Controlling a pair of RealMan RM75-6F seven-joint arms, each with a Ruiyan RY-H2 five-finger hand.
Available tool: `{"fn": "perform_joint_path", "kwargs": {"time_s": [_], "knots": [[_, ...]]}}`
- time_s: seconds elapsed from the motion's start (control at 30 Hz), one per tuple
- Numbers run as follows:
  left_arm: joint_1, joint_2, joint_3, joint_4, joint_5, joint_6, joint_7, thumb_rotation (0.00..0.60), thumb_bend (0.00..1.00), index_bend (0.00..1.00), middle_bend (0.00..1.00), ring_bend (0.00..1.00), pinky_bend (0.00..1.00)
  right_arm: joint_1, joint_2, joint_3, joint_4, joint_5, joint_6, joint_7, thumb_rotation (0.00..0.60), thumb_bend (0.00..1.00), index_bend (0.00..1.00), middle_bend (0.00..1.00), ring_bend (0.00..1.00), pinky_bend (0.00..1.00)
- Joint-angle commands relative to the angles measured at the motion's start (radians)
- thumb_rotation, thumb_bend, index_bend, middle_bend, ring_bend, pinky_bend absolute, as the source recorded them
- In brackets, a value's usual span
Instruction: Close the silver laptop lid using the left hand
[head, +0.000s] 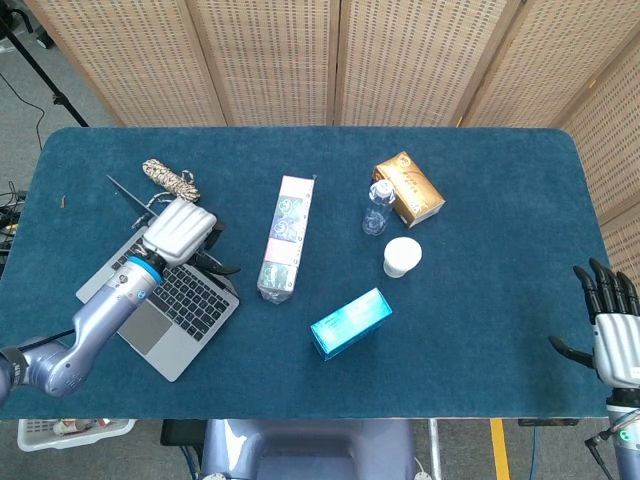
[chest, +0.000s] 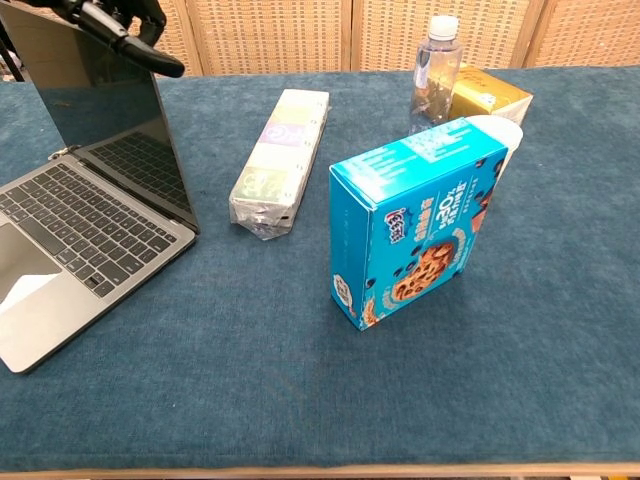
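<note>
The silver laptop (head: 158, 304) lies at the table's left with its keyboard (chest: 75, 225) showing. Its lid (chest: 105, 110) stands nearly upright, leaning a little toward the keyboard, and from the head view it appears as a thin edge. My left hand (head: 180, 229) rests on the lid's top edge. Its dark fingers (chest: 125, 22) hang over onto the back side and are not clamped on the lid. My right hand (head: 611, 322) hovers off the table's right edge with fingers spread and nothing in it.
A coil of rope (head: 169, 179) lies just behind the laptop. A long wrapped packet (head: 283, 238) lies right of the lid. Further right are a water bottle (head: 378, 207), a gold box (head: 409, 188), a white cup (head: 402, 256) and a blue cookie box (chest: 418, 220).
</note>
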Motion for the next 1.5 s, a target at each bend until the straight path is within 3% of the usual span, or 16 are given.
{"fn": "perform_joint_path", "kwargs": {"time_s": [0.03,0.43,0.77,1.1,1.5], "knots": [[0.009,0.014,0.004,-0.008,0.012,0.002,-0.020,0.177,0.00,0.76,0.64,0.69,0.62,0.000,-0.001,0.000,0.000,0.000,0.000,-0.002,0.600,0.00,0.00,0.00,0.00,0.00],[0.023,0.057,-0.002,-0.016,0.085,-0.045,-0.168,0.177,0.00,0.78,0.64,0.69,0.62,0.002,-0.005,-0.002,-0.002,-0.003,-0.002,-0.014,0.600,0.00,0.00,0.00,0.00,0.00],[0.029,0.069,0.003,-0.018,0.088,-0.064,-0.218,0.176,0.00,0.80,0.64,0.70,0.62,0.004,-0.005,-0.001,0.000,-0.001,-0.004,-0.010,0.600,0.00,0.00,0.00,0.00,0.00],[0.032,0.124,0.017,-0.072,0.009,-0.099,-0.220,0.177,0.00,0.81,0.65,0.70,0.62,0.004,-0.005,-0.002,-0.001,-0.002,-0.004,-0.011,0.600,0.00,0.00,0.00,0.00,0.00],[0.006,0.196,0.085,-0.119,-0.127,-0.191,-0.170,0.177,0.00,0.81,0.65,0.70,0.62,0.004,-0.005,-0.004,-0.004,-0.005,-0.003,-0.014,0.600,0.00,0.00,0.00,0.00,0.00]]}}
